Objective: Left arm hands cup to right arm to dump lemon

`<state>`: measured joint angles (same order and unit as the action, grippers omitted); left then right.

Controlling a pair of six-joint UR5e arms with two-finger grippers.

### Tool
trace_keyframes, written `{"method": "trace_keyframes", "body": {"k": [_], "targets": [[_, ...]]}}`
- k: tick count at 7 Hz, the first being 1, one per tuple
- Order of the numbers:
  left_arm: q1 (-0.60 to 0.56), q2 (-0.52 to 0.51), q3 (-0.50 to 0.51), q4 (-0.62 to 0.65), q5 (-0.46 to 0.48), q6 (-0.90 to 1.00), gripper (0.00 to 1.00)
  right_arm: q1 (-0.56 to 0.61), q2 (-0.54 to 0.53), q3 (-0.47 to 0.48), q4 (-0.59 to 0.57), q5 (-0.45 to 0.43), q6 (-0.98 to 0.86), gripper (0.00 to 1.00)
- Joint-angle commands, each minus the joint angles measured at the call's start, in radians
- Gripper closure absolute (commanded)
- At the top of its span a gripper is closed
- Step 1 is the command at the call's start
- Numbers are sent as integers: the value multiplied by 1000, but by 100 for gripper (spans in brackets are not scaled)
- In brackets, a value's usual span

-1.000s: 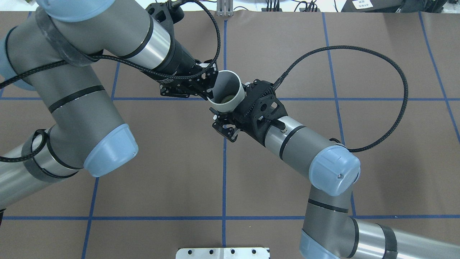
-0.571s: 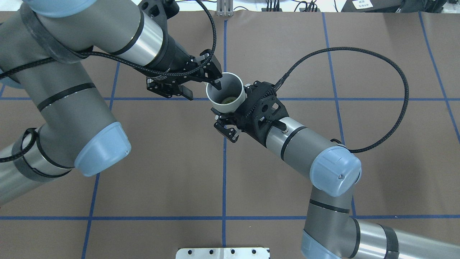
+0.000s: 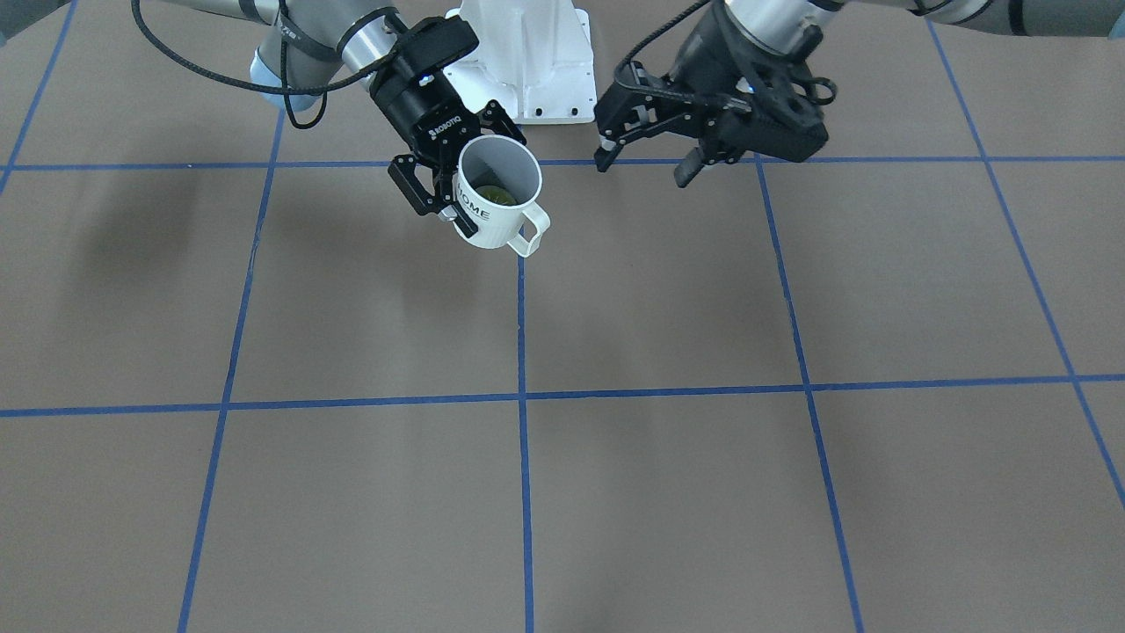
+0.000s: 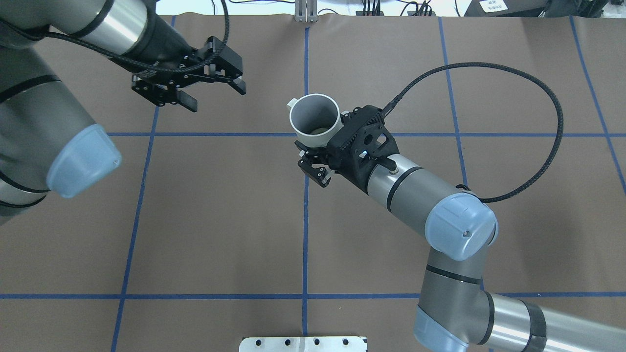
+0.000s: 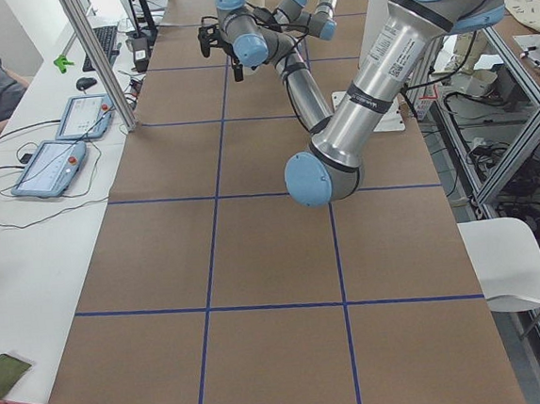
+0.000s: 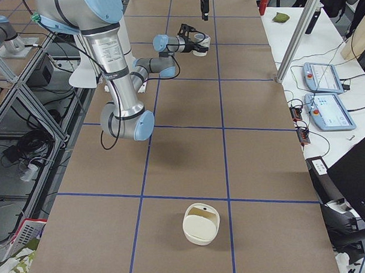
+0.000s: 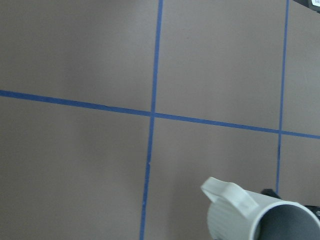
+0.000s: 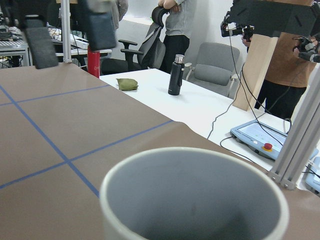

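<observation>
The cup (image 4: 314, 117), a white mug with black "HOME" lettering (image 3: 497, 207), hangs above the table, mouth up and slightly tilted. My right gripper (image 4: 323, 144) is shut on its body, one finger on each side (image 3: 466, 189). The lemon (image 3: 492, 193), a small yellow-green piece, lies at the cup's bottom (image 4: 320, 131). My left gripper (image 4: 215, 97) stands open and empty, well off to the cup's left (image 3: 643, 171). In the left wrist view the cup's handle and rim (image 7: 240, 210) show at the lower right. In the right wrist view the cup's grey inside (image 8: 195, 200) fills the foreground.
A black cable (image 4: 543, 122) loops out from the right wrist. The white robot base (image 3: 527, 61) stands behind the arms. A cream container (image 6: 201, 224) sits on the table at the robot's right end. People and pendants are beside the table (image 8: 280, 135).
My left gripper has opened off the cup's handle and drawn back to the left and away. The cup stays in my right gripper and has shifted slightly.
</observation>
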<state>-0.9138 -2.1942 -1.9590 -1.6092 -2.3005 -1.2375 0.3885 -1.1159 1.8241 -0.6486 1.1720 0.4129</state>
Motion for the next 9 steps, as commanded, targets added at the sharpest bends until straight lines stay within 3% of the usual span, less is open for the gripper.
{"method": "trace_keyframes", "body": {"k": [1,3,5,7,9], "targets": [[-77,88,-12,117,-10,222,0,83,-4,0,-122,1,134,90],[-161,170,-32,263,-7,517,0,179,-16,1,-257,15,184,87],[-274,330,-46,267,-5,797,0,263,-60,7,-290,105,295,87],[-383,445,-35,269,0,1066,0,428,-137,14,-295,396,336,95],[-502,529,-9,269,0,1276,0,550,-243,32,-284,516,337,100]]}}
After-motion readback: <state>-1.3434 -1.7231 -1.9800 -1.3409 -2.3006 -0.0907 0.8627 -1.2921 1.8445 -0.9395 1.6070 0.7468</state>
